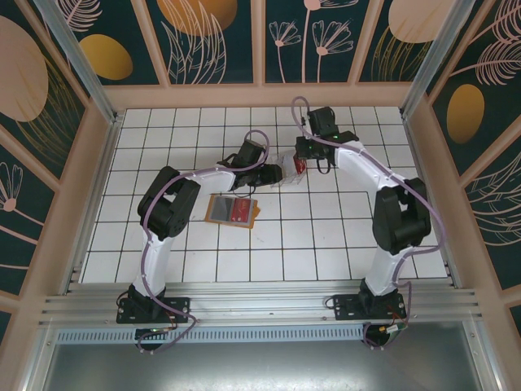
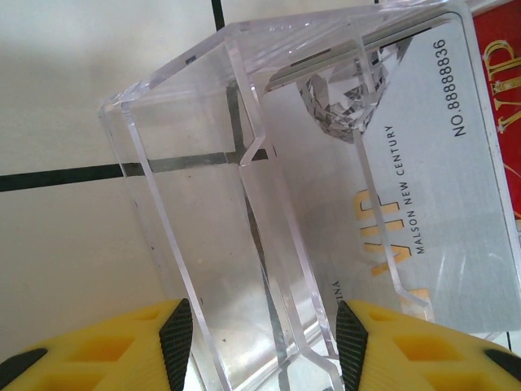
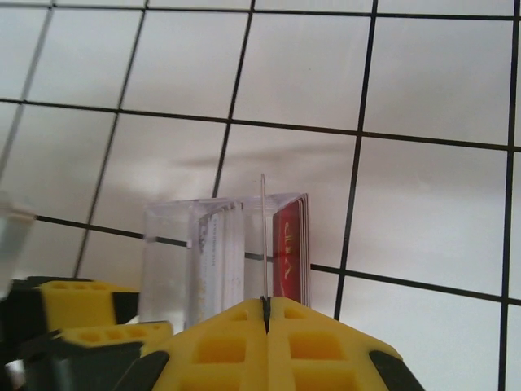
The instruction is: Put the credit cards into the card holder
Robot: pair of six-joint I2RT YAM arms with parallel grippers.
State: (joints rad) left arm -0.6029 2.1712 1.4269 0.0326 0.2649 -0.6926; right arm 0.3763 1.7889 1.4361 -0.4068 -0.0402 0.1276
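- Right wrist view: nearest the lens, the yellow right fingers were pressed together on one thin card, which stood upright and showed only its edge.
- Just beyond it stood the clear case, made of hard, glossy plastic with dividers. It held red cards with pale lettering.
- Left wrist view: the left fingers, yellow with dark pads, sat open at the walls of that case and did not yet clamp it. A smooth silver card printed "VIP" lay inside.
- Top view: the card holder, a flat orange-tan wallet, lay open on the white tiled worktop. It was near the case but not touching it, on the side towards the arm bases.
- The step in hand looked like drawing a card out of the case. Next, the card would need lifting clear and carrying to the holder, with its thin edge lined up squarely with a pocket.
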